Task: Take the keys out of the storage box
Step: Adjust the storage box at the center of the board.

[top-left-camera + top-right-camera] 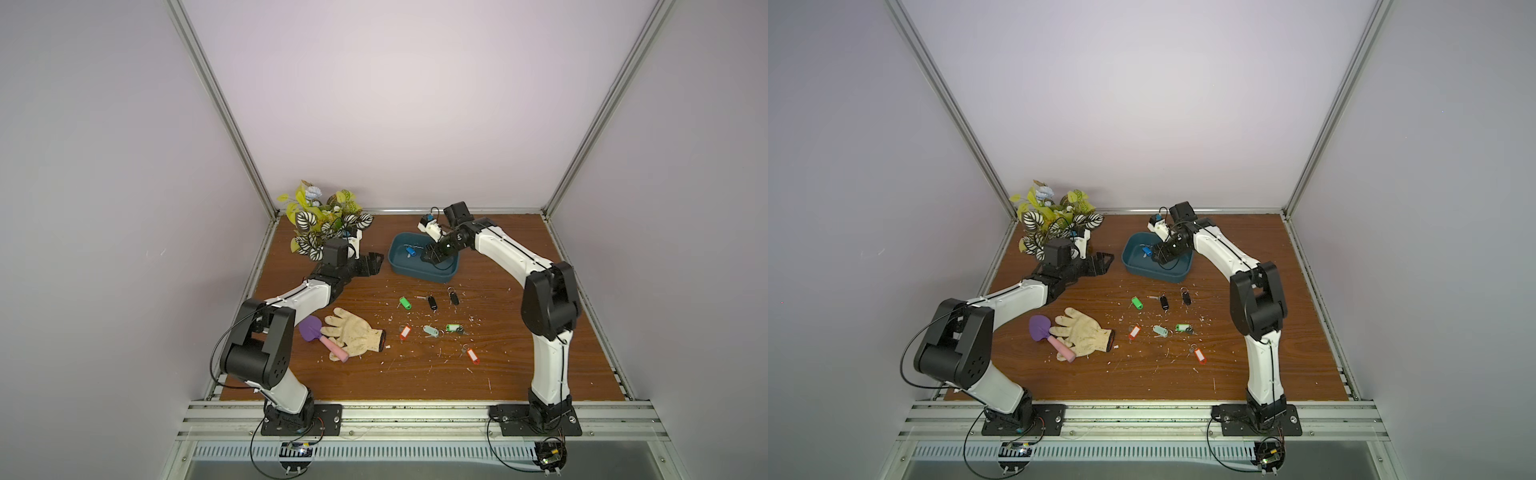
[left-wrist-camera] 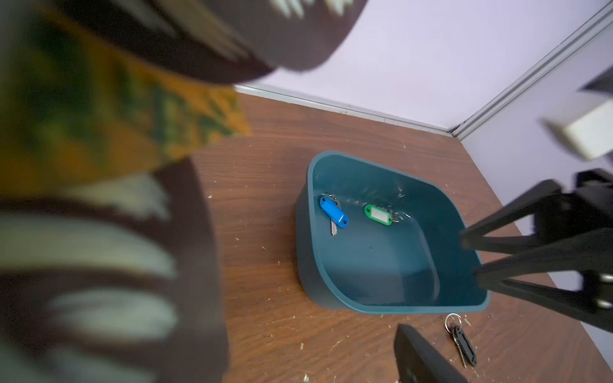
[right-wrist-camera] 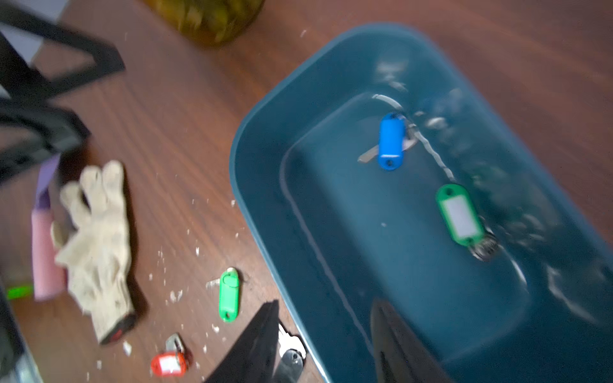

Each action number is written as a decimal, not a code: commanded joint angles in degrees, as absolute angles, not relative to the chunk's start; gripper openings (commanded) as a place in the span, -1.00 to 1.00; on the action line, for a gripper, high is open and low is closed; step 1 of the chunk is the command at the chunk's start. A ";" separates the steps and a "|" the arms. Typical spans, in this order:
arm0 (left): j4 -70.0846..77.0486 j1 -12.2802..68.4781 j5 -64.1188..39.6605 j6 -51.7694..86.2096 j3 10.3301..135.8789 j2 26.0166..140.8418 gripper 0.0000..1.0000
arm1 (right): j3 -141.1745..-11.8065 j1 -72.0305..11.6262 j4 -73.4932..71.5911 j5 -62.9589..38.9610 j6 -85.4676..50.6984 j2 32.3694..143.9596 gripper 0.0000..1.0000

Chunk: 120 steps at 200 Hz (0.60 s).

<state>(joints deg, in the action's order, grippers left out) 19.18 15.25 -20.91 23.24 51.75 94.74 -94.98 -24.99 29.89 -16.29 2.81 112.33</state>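
Observation:
The dark teal storage box [image 1: 395, 261] [image 1: 1128, 258] stands at the back of the table. Two keys lie inside it, one with a blue tag [image 2: 333, 212] [image 3: 391, 141] and one with a green tag [image 2: 378, 215] [image 3: 459, 215]. My right gripper [image 1: 429, 255] [image 3: 326, 331] hangs open and empty over the box's near end, apart from both keys. My left gripper [image 1: 374, 264] [image 1: 1104, 264] stands open and empty left of the box, beside the plant. Several more keys lie on the table in front of the box, among them a green one [image 1: 404, 302] and a red one [image 1: 472, 355].
A leafy potted plant [image 1: 324, 224] stands at the back left, and its leaves block much of the left wrist view. A cream glove [image 1: 353, 332] and a purple trowel [image 1: 309, 328] with a pink handle lie front left. White flecks litter the wooden table [image 1: 519, 365].

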 commanded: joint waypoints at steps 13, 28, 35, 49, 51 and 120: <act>22.82 16.83 -26.35 25.26 58.60 101.13 0.65 | -79.43 -24.52 12.25 -2.09 -16.52 102.04 0.14; 22.42 16.88 -26.89 25.24 60.18 103.09 0.65 | -73.26 -24.30 8.91 0.82 -19.93 98.65 0.19; 22.48 16.85 -27.09 25.39 60.42 103.67 0.65 | -71.15 -23.96 7.48 1.83 -21.24 97.45 0.22; 22.58 16.96 -28.12 25.64 60.88 104.70 0.65 | -68.70 -22.86 5.30 0.03 -22.89 96.89 0.24; 22.59 16.96 -28.30 25.66 60.97 104.86 0.64 | -68.66 -22.72 5.21 -0.37 -23.04 97.00 0.24; 21.24 19.33 -31.25 25.07 62.13 107.39 0.63 | -70.48 -18.72 1.28 -14.21 -25.58 103.84 0.16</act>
<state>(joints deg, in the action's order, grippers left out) 21.39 18.06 -28.75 25.19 60.75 106.85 -68.49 -19.38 5.17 -9.69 -23.64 103.11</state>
